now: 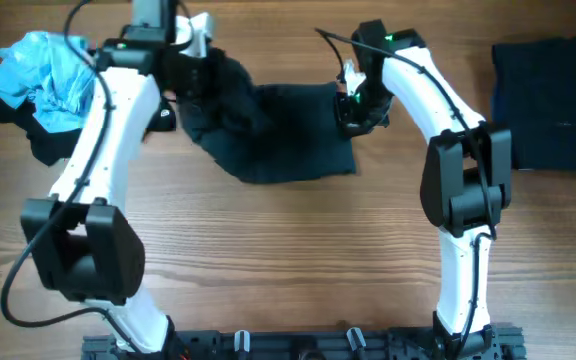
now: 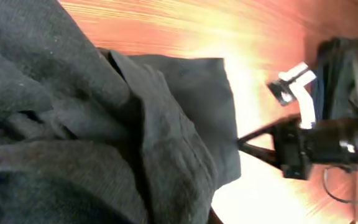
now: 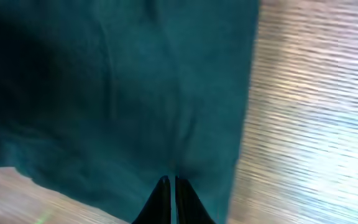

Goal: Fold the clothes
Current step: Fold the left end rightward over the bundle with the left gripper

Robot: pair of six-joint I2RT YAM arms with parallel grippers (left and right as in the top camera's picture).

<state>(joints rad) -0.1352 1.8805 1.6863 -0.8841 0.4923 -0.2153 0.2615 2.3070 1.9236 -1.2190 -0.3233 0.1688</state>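
Both arms reach toward the far side of the surface [image 1: 288,250], the left hand [image 1: 200,72] pinching the bunched, lifted end of the black shirt [image 1: 288,135] lying mid-surface, the right hand [image 3: 169,198] pressed together at its opposite edge.

robot lab bench. evidence: wood table [image 1: 288,230]; black rail [image 1: 298,345] along table's near edge, carrying left arm [image 1: 98,150] and right arm [image 1: 458,190], white, cabled; clothes [image 1: 43,75] heaped at table's far left corner; folded stack [image 1: 553,100] at table's far right.
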